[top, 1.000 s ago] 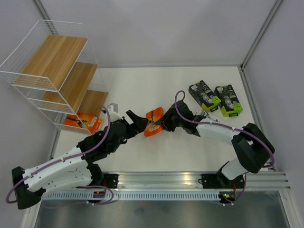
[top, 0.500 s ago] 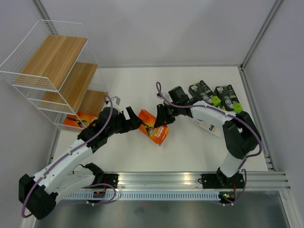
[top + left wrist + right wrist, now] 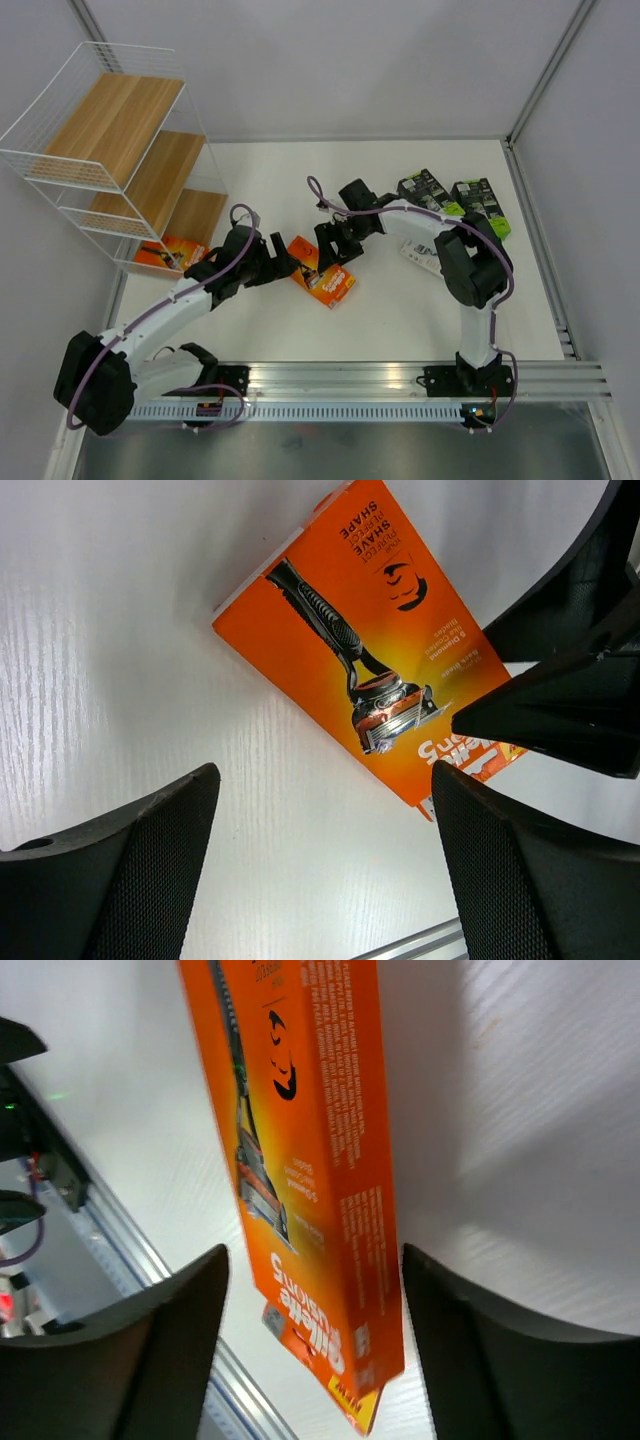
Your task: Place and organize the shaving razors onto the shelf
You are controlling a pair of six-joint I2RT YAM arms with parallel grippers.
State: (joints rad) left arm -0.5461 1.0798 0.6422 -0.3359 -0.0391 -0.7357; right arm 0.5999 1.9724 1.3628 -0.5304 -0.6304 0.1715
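A: Orange box (image 3: 322, 272), where is it?
B: Lying on the table (image 3: 270, 190) between both arms, well apart from the shelf (image 3: 60, 160).
A: Grippers?
B: Left gripper (image 3: 283, 256) gapes wide just beside it, holding nothing. Right gripper (image 3: 335, 245) straddles it, 2 fingers spread; pressing or not, I cannot tell.

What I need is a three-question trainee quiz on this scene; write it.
1. True or false: the orange box on the table lies between the left tool and the right tool.
2. How many boxes are on the shelf? A none, B one, C three.
3. Fill in: the two black-and-green boxes lie nearer the ___ arm.
Key: 1 true; 2 B; 3 right.
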